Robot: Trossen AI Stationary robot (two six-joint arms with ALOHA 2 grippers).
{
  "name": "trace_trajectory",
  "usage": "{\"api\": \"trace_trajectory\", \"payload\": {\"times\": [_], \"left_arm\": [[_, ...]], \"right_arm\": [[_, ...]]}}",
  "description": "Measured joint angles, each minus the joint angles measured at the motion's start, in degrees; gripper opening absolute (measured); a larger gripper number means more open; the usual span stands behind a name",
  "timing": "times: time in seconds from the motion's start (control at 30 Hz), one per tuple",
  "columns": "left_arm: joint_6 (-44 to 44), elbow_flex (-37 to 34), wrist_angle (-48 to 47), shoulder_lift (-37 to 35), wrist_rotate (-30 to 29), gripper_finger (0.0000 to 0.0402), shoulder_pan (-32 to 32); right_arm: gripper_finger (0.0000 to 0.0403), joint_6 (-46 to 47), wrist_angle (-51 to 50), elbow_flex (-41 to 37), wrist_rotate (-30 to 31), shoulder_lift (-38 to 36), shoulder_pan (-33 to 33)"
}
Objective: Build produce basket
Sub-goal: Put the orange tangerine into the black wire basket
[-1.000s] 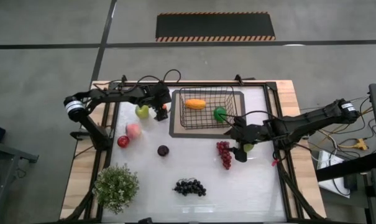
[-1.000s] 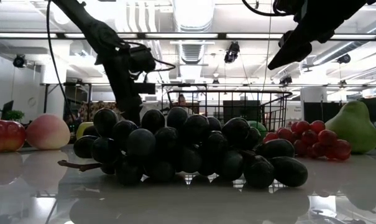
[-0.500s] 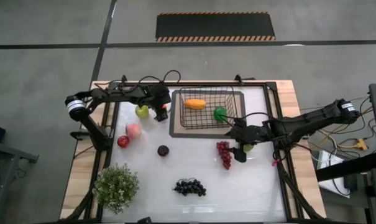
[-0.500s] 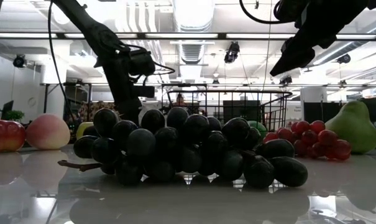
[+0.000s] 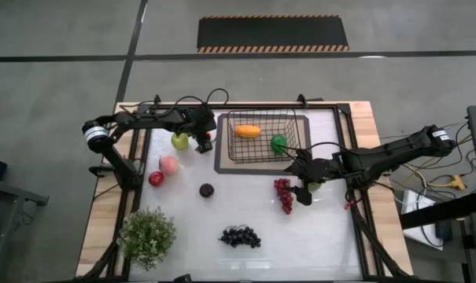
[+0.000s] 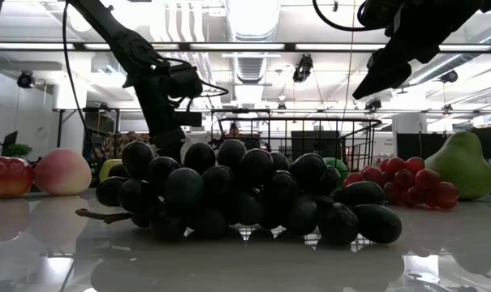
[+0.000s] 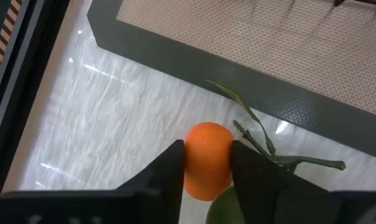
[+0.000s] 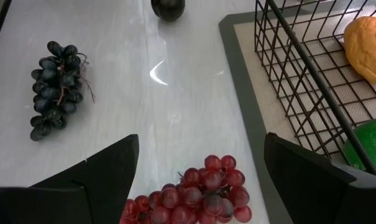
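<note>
Small orange fruit (image 7: 207, 160) w/ leafy stem, pinched betw. left fingers (image 7: 168, 177); right fingers (image 8: 107, 168) spread.

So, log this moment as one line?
left end effector: closing on orange fruit, beside mat | right end effector: open over red grapes | basket: mango, green apple

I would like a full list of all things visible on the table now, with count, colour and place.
Basket: one, black wire, on the mat.
Mat: one, dark-edged, far middle.
Mango: one, orange, in basket.
Green apple: one, in basket.
Small orange fruit: one, between left fingers.
Yellow-green fruit: one, beside left gripper.
Peach: one, pink, left.
Red apple: one, left.
Plum: one, dark, centre.
Red grapes: one bunch, under right gripper.
Dark grapes: one bunch, near edge.
Pear: one, green, right.
Plant: one, green, near-left corner.
Left gripper: closing around the orange fruit.
Right gripper: open above red grapes.
</note>
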Motion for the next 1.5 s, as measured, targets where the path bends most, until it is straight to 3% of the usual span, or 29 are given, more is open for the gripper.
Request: {"api": "trace_trajectory", "payload": {"times": [0.4,0.77,1.0,1.23,1.5], "left_arm": [[-1.52,-0.07,-0.22,-3.32,-0.85,0.0085,-0.02],[-8.82,0.98,0.31,-18.99,-0.69,0.0084,-0.40],[-18.19,0.39,10.92,-26.86,4.18,0.0084,-3.02],[-23.18,0.36,23.50,-26.41,8.09,0.0084,-8.78],[-28.39,0.55,37.24,-18.46,8.11,0.0084,-12.28]], "right_arm": [[0.0327,0.00,0.00,-0.02,0.00,0.00,0.00],[0.0327,0.00,0.07,-0.02,0.00,0.00,0.00],[0.0327,0.00,0.30,-0.03,-0.02,0.00,0.00],[0.0327,0.00,-0.02,-0.04,-0.07,0.00,0.00],[0.0327,-1.11,-0.30,-0.04,-0.07,-0.33,0.00]]}}
